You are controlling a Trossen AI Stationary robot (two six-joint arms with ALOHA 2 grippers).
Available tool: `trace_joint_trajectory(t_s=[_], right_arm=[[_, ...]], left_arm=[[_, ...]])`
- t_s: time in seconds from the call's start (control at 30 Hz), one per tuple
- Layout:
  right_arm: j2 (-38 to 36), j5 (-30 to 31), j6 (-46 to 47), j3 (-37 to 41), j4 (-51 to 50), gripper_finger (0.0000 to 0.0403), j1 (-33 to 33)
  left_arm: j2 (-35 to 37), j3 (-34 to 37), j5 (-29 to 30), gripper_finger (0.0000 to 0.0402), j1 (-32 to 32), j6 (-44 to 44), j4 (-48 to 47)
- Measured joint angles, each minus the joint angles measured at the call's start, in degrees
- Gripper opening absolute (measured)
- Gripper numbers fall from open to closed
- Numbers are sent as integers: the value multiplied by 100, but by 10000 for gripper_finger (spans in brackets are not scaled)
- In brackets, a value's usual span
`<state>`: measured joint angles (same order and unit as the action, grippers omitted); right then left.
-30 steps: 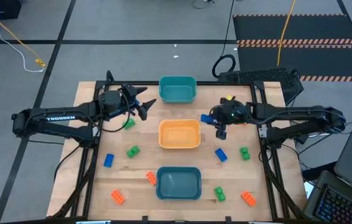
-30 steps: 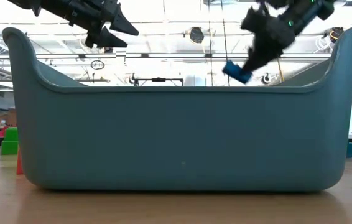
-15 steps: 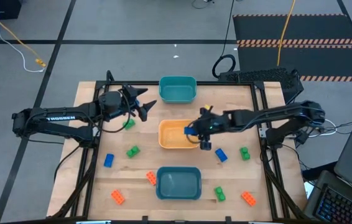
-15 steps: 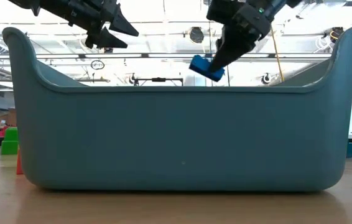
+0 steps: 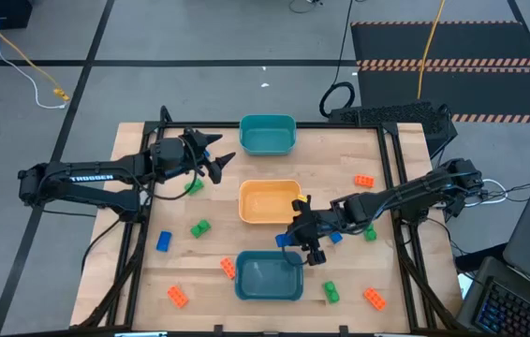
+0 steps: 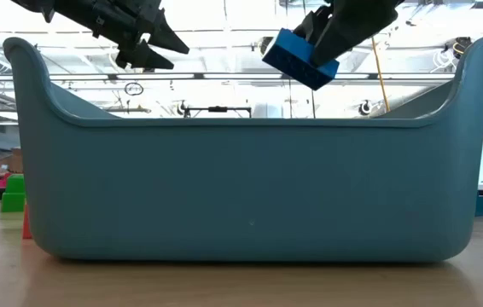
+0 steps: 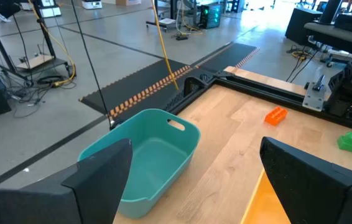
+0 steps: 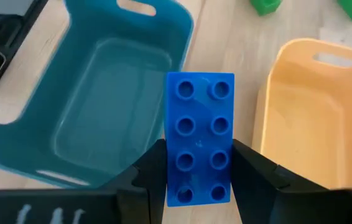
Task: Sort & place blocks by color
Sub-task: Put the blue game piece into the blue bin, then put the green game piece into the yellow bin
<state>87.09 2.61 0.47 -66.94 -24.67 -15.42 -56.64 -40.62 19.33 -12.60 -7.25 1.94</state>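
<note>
Blue block (image 8: 199,138) is being gripped by our right gripper (image 5: 301,245), whose two dark fingers (image 8: 153,167) are pressing against its long sides. We are seeing it as a two-by-four studded brick, studs facing the wrist camera, its long axis running straight out along the fingers, free end pointing away from the wrist. In the low view the brick (image 6: 299,58) is hanging tilted above the rim of the near teal bin (image 6: 241,188). From above, we are holding it over that bin's (image 5: 269,277) far right corner, between it and the yellow-orange bin (image 5: 270,202) in the middle of the tabletop (image 5: 218,248).

Our left gripper (image 5: 216,155) is waiting with its jaws spread wide and nothing between them, near the tabletop's far left part, beside the far teal bin (image 5: 267,136).

Other blocks are lying loose: green (image 5: 199,227) and blue (image 5: 164,241) toward the left edge, orange (image 5: 178,297) near the front left corner, orange (image 5: 375,298) near the front right corner, orange (image 5: 364,182) toward the right edge.
</note>
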Motion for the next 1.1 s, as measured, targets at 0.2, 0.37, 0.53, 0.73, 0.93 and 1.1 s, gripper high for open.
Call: trace_joint_trajectory(t_s=[0.2, 0.37, 0.53, 0.73, 0.93, 1.1], right_arm=[[7, 29, 85, 0, 176, 127, -256], [73, -254, 46, 0, 632, 127, -468], [371, -450, 175, -9, 965, 127, -627], [820, -515, 370, 2, 1008, 127, -684], [852, -113, 661, 2, 1072, 201, -615], [689, -84, 809, 2, 1165, 297, -603]], left_arm=[[0, 0, 2, 356, 0, -7, 74], [0, 0, 2, 356, 0, -20, 69], [0, 0, 18, 356, 34, -181, -133], [0, 0, 11, 356, 235, -195, -352], [2, 0, 16, 356, 402, -199, -342], [2, 0, 20, 356, 530, -201, -357]])
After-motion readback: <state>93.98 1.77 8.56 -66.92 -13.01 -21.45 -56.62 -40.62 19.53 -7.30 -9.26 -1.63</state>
